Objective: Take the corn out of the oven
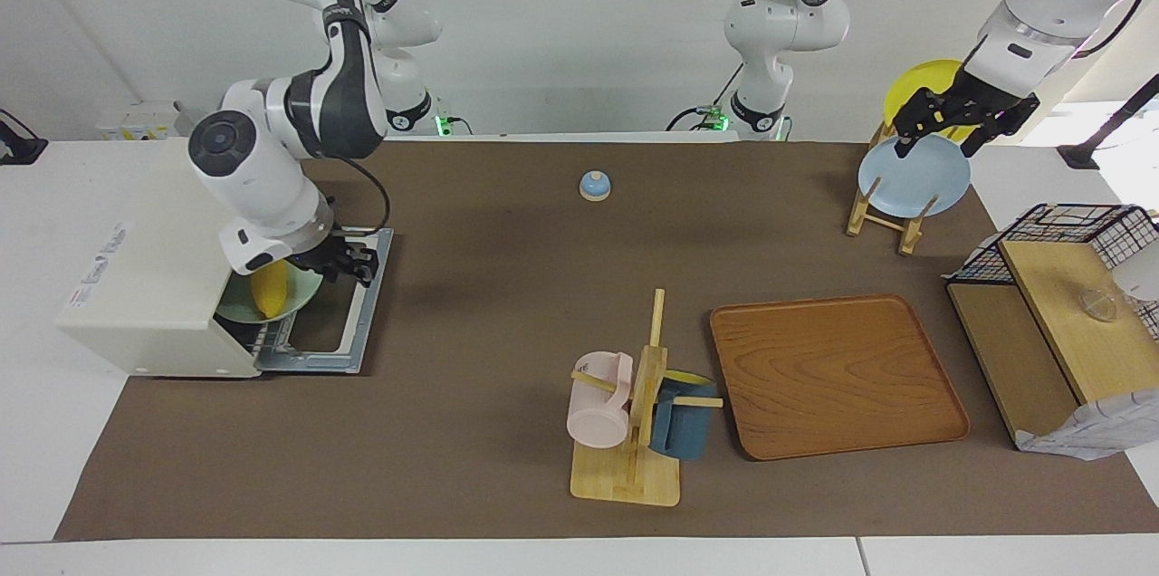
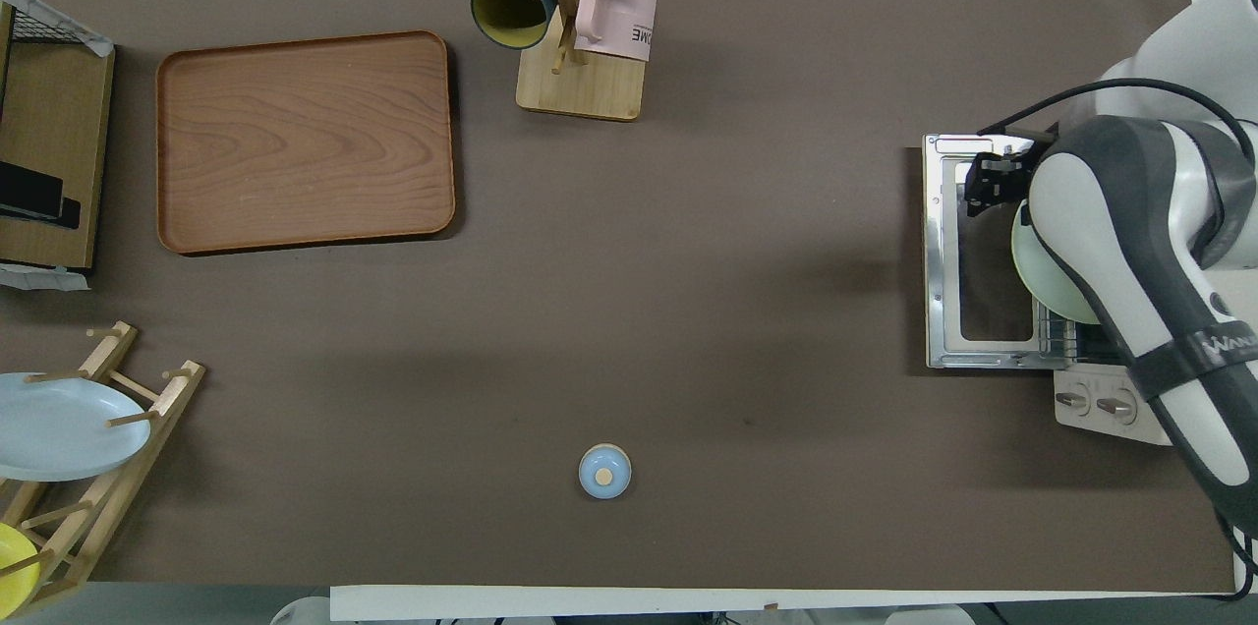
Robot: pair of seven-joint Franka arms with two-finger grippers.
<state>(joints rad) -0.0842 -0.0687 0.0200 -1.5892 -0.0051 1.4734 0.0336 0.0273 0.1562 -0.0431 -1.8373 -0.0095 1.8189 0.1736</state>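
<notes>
Hovering my right gripper (image 1: 349,261) over the open oven (image 1: 172,286) door; fingers' state I cannot tell. Corn (image 1: 267,291) lies on the plate (image 1: 303,293) inside, at the gripper's 8 o'clock in the facing view, long axis running 12 to 6. Left gripper (image 1: 951,119) waits.

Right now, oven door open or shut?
Open. The oven door lies flat on the table in front of it, and the corn on its green plate shows in the opening, under the right gripper.

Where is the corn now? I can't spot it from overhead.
In the facing view the corn lies on a green plate on the open oven rack, just under the right gripper.
</notes>
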